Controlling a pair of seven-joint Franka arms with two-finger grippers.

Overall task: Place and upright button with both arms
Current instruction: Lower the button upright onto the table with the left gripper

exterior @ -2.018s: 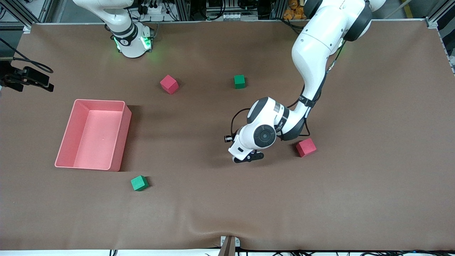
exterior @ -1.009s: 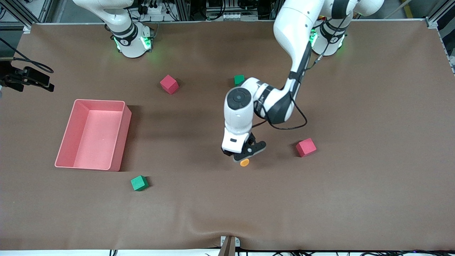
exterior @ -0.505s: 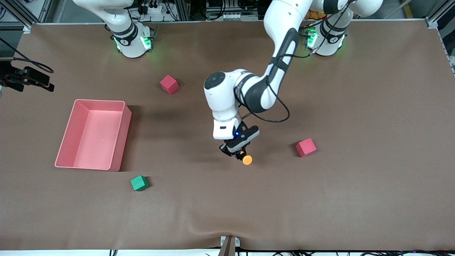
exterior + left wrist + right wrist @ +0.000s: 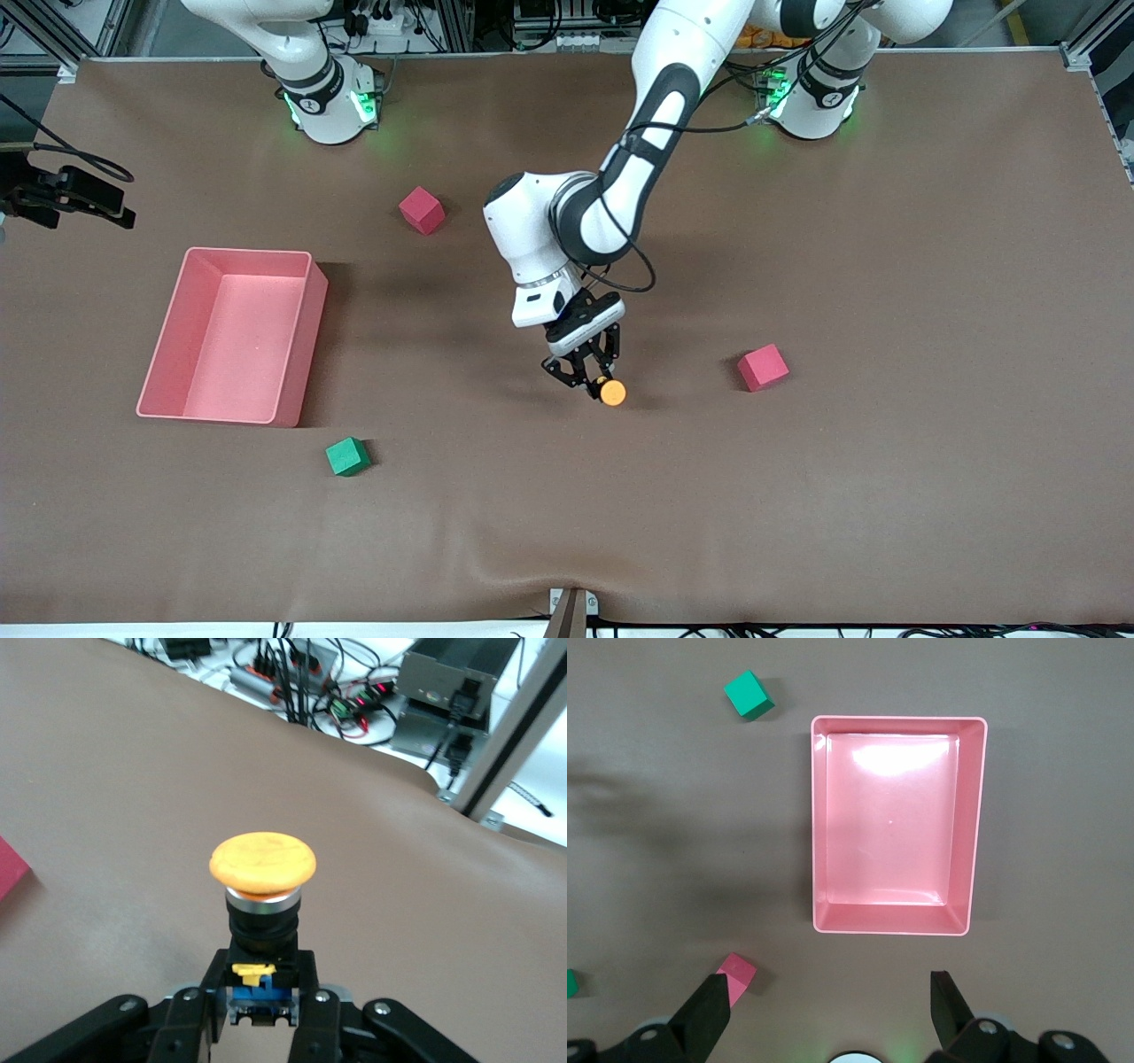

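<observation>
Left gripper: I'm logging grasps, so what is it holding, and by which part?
The left gripper holds the button by its black-and-blue base, orange cap pointing away.

Premises: a robotics laboratory. Evidence: two white jointed arms bolted at green-lit bases (image 4: 330,105) along one edge of a bench (image 4: 930,461) under a brown mat; aluminium framing (image 4: 1085,53) at the corners; power strips and bundled cables (image 4: 567,35) at the bench edge; foam test cubes (image 4: 420,210) and a pink tray (image 4: 306,337).

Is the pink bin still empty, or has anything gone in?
Empty. The right wrist view looks straight down into the pink bin and shows only its bare floor. The button is outside it, in the left gripper.
</observation>
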